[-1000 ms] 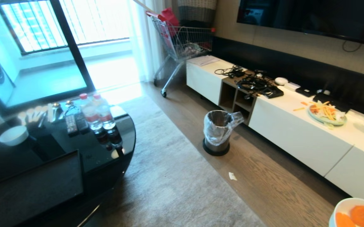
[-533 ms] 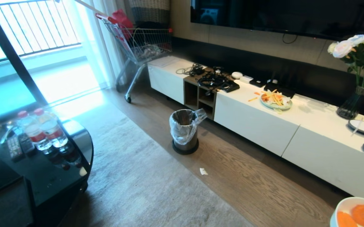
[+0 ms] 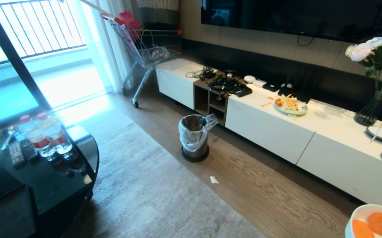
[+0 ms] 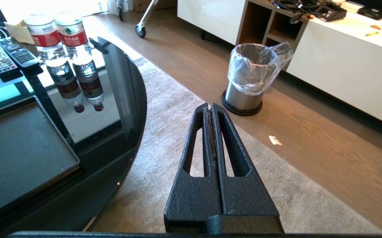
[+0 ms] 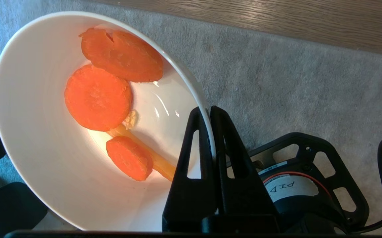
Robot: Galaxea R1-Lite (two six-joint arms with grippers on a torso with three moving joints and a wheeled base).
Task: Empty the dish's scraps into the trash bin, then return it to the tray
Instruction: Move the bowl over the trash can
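Note:
The dish [image 5: 38, 165], a white glossy bowl, is held above the grey carpet with my right gripper [image 5: 209, 110] shut on its rim, one finger inside and one outside. The scraps [image 5: 98, 97], three orange carrot slices, lie in it beside a pale strip. In the head view the dish [image 3: 359, 215] and scraps [image 3: 381, 223] show at the lower right corner. The trash bin [image 3: 194, 137], shiny metal with a clear bag, stands on the wood floor some way ahead. The black tray [image 4: 19, 148] lies on the round table. My left gripper [image 4: 209, 105] is shut and empty over the carpet.
The glossy black table [image 3: 62, 185] at left carries two water bottles [image 3: 45, 135] and remotes [image 3: 20, 152]. A long white cabinet [image 3: 276, 132] along the wall holds a pale-blue plate of strips [image 3: 290, 105], cables and a vase [image 3: 372, 105]. A shopping cart [image 3: 151, 49] stands beyond.
The whole view has swung to the right: the table and tray slid toward the left edge and the bin sits nearer the middle. The dish keeps its place in my right gripper.

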